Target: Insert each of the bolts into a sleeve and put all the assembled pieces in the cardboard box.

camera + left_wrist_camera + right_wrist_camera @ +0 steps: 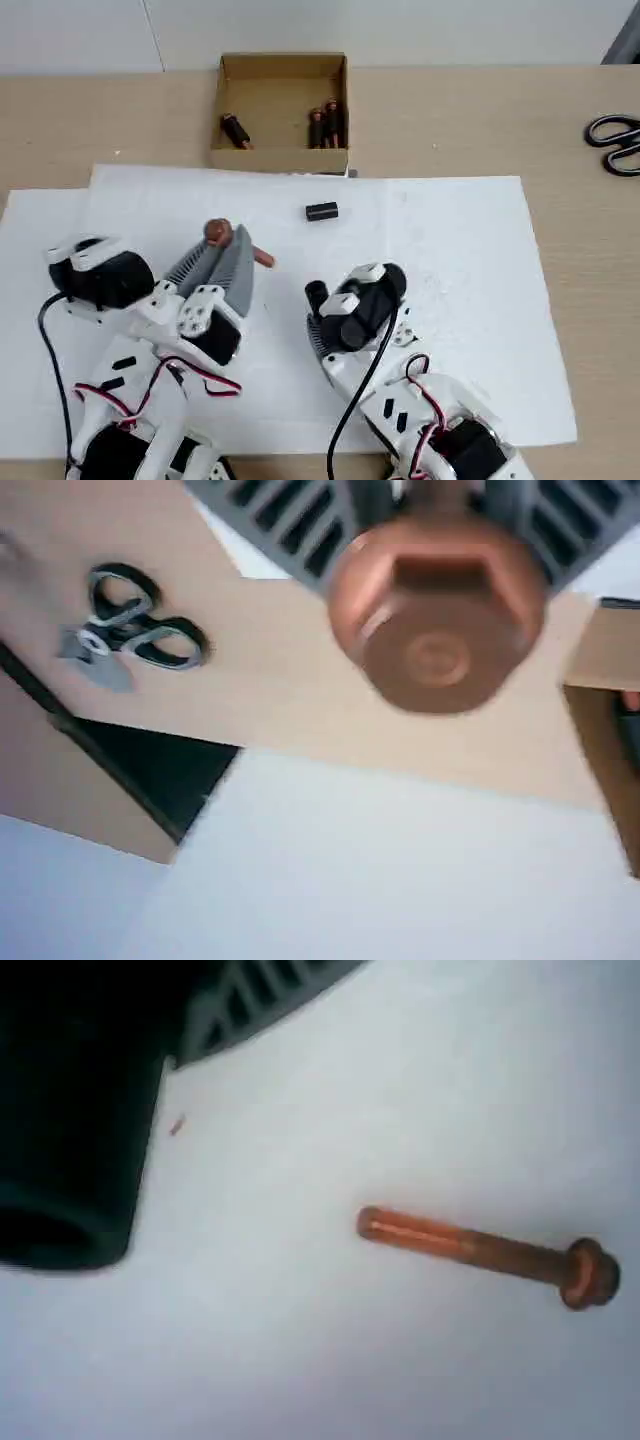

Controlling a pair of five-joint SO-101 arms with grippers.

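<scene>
- Holding a copper bolt [435, 620]: the left gripper [225, 242] is clamping it, grey fingers [280, 520] sitting either side of the head. In the high view the head is showing at the gripper tip, left of centre.
- Gripping too: the right gripper [319, 299] is clamping a black sleeve [60, 1150], which is sitting at its tip, lower centre of the high view.
- Both grippers are sitting near each other over the white paper [450, 260], not touching.
- A second bolt [480, 1250] is lying flat on the paper, free of both grippers. In the high view its end is poking out just beside the right edge of the left gripper.
- A spare sleeve [321, 211] is lying on its side on the paper, centre of the high view, just below the cardboard box [283, 158] and apart from both grippers.
- The cardboard box is sitting open at top centre on the desk [500, 120], its near wall meeting the paper's top edge.
- Three assembled pieces [235, 131] are lying inside it: one toward the left wall, two side by side toward the right wall.
- Scissors [615, 143] are lying on the desk at the right edge of the frame, well apart from everything else.
</scene>
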